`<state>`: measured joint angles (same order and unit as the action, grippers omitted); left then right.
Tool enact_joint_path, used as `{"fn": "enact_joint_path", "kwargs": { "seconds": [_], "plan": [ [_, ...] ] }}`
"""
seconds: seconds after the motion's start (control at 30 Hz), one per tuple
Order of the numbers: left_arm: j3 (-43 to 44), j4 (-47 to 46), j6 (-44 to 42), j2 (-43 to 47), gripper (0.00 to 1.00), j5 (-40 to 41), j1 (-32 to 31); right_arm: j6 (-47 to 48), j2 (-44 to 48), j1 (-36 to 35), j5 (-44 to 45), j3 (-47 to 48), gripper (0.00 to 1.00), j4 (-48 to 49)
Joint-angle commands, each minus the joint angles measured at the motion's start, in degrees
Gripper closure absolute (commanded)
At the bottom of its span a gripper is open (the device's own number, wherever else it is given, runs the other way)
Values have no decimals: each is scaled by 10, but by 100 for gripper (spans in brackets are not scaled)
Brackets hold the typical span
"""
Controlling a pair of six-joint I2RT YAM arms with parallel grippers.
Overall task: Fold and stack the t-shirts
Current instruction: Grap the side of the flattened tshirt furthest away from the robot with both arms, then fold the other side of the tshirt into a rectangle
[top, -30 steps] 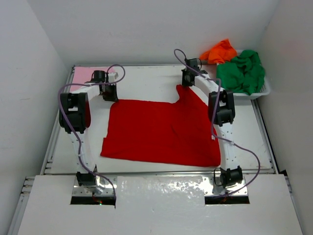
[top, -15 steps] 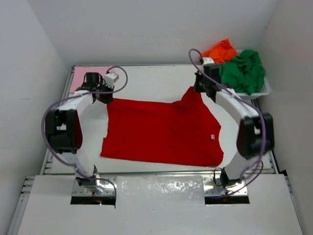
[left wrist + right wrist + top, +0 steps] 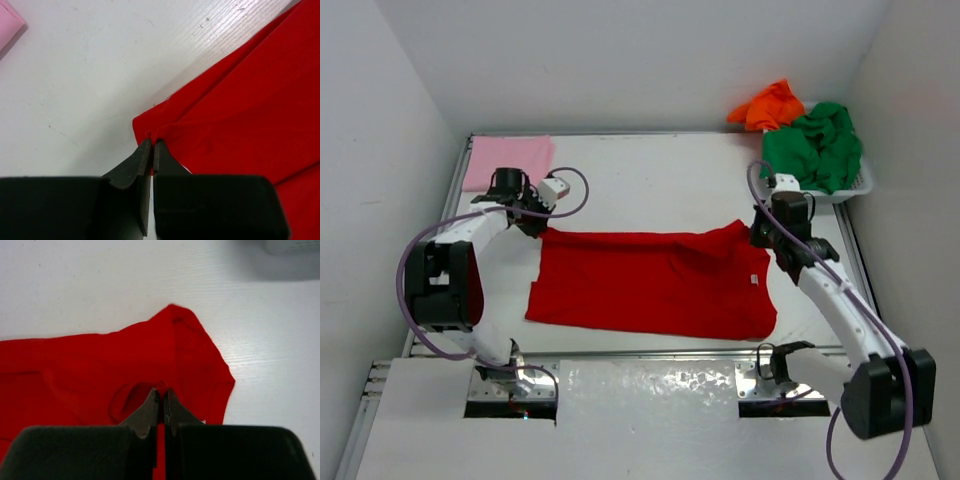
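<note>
The red t-shirt (image 3: 650,285) lies spread across the middle of the table, its far part folded toward the near side. My left gripper (image 3: 532,226) is shut on its far left corner (image 3: 150,131). My right gripper (image 3: 758,230) is shut on its far right edge (image 3: 165,388). The pink t-shirt (image 3: 508,160) lies folded flat at the far left corner. The green t-shirt (image 3: 815,145) and the orange t-shirt (image 3: 767,104) are bunched in the basket at the far right.
The white mesh basket (image 3: 847,190) stands at the table's far right corner. White walls close in the table on the left, the back and the right. The table's raised rim (image 3: 650,351) runs along the near edge.
Both grippers have pulled the red shirt's far edge toward the near side, folding it over. The pink shirt, earlier partly hidden by the left arm, now shows more.
</note>
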<state>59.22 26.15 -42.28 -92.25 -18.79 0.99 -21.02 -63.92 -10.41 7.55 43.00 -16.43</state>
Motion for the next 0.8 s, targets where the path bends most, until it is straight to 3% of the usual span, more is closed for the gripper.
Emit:
{"fn": "enact_joint_path", "kwargs": {
  "seconds": [0.0,0.4,0.6,0.7,0.73,0.77],
  "plan": [
    [8,-9,-22,38,100,-17,-4,-16,62,21,19,-19,100,-40],
    [-14,40,-64,67,100,-47,-4,-24,150,53,-18,-86,100,-112],
    [-72,70,-137,81,98,-24,-4,-13,172,53,-31,-100,100,-142],
    [-93,91,-169,84,90,-5,-5,-15,178,53,-38,-120,100,-149],
    [-91,104,-194,84,75,1,-5,-16,180,53,-39,-125,100,-149],
    [-88,121,-209,84,69,8,-4,-17,182,53,-39,-129,100,-148]
  ]
}}
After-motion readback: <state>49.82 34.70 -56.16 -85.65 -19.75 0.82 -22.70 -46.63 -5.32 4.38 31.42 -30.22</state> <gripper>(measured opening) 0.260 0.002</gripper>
